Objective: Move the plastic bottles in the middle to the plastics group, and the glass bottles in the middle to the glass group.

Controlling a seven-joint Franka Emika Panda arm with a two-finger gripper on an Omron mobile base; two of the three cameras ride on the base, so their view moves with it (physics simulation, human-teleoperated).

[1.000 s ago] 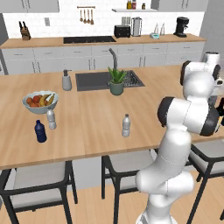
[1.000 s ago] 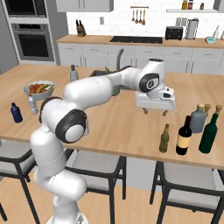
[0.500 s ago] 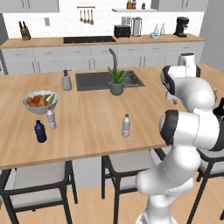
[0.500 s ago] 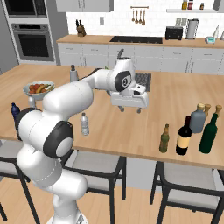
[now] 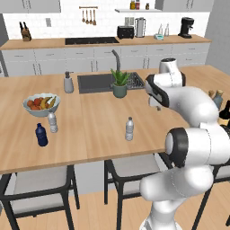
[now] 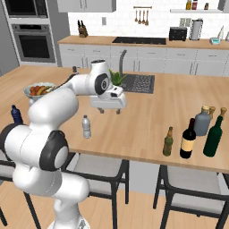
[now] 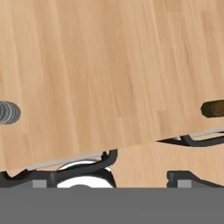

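The clear plastic water bottle (image 5: 129,129) (image 6: 86,126) stands alone near the counter's front edge. My gripper (image 6: 108,110) (image 5: 155,106) hangs open and empty above the counter, beyond the bottle and next to the sink. From the hand view the bottle's cap (image 7: 8,112) is at the left edge. The olive-brown beer bottle (image 6: 168,142) and the dark wine bottle with a cream label (image 6: 188,139) stand at the right, close to the grey-blue bottle (image 6: 203,121). The navy bottle (image 5: 41,134) and a second clear bottle (image 5: 53,122) stand at the left.
A fruit bowl (image 5: 41,104) sits behind the left bottles. The sink (image 5: 96,82), a potted plant (image 5: 119,84) and a soap dispenser (image 5: 68,83) line the counter's far side. A green bottle (image 6: 213,137) stands at the far right. Stools (image 6: 190,181) are tucked under the front edge.
My arm has swung left across the counter, away from the glass bottles at the right and toward the water bottle in the middle. The gripper has stayed open and empty.
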